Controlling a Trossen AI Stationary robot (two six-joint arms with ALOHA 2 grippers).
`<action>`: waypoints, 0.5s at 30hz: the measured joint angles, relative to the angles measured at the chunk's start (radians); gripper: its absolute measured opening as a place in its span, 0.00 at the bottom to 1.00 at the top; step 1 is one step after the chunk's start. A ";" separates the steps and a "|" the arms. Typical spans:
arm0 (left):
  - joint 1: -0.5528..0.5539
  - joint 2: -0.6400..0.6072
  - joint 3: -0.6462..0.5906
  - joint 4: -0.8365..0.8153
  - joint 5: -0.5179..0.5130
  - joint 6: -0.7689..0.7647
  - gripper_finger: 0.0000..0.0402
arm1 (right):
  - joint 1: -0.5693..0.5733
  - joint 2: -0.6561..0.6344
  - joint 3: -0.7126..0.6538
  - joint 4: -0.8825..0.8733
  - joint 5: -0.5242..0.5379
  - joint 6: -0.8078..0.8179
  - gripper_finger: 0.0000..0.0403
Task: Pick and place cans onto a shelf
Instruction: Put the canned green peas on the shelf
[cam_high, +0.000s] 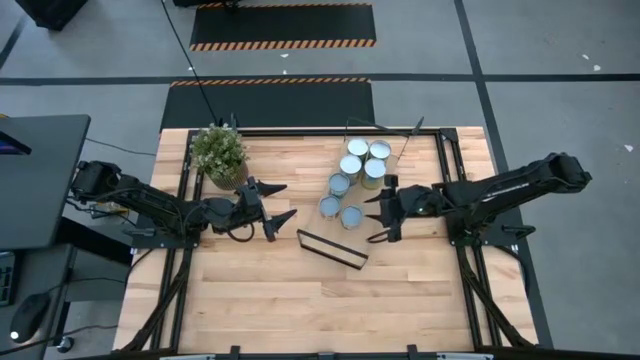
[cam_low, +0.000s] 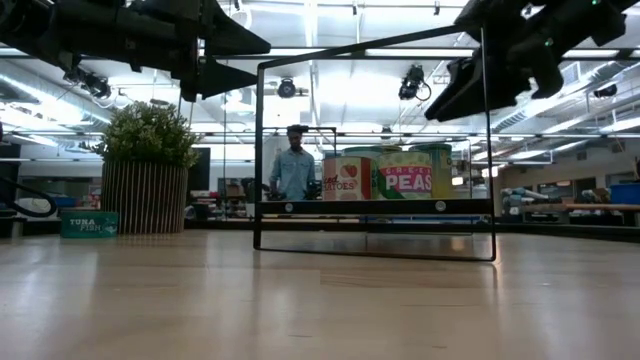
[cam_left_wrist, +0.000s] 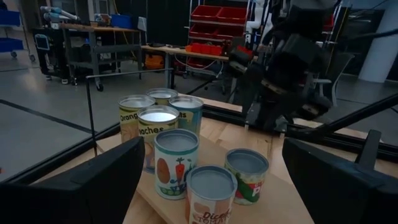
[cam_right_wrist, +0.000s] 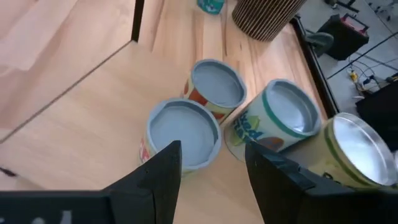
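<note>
Both arms hover above the table, nothing held.
Left gripper (cam_high: 283, 200) gapes wide; right gripper (cam_high: 381, 215) hangs part-open beside the cans (cam_high: 350, 173).

Both tools hover open (left (cam_high: 283, 203) wider than right (cam_high: 375, 214)).

Silvery-topped cans (cam_high: 351, 166) (labels multicoloured)
</note>
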 joint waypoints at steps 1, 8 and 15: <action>0.000 0.000 0.000 0.000 0.000 0.000 0.96 | 0.000 -0.013 0.000 -0.014 -0.001 0.011 0.46; 0.001 0.000 0.000 0.015 0.000 0.000 0.96 | 0.004 -0.012 -0.029 -0.094 -0.032 0.131 0.46; 0.001 0.000 0.000 0.025 0.000 -0.006 0.96 | 0.011 0.078 -0.130 0.163 -0.039 0.141 0.46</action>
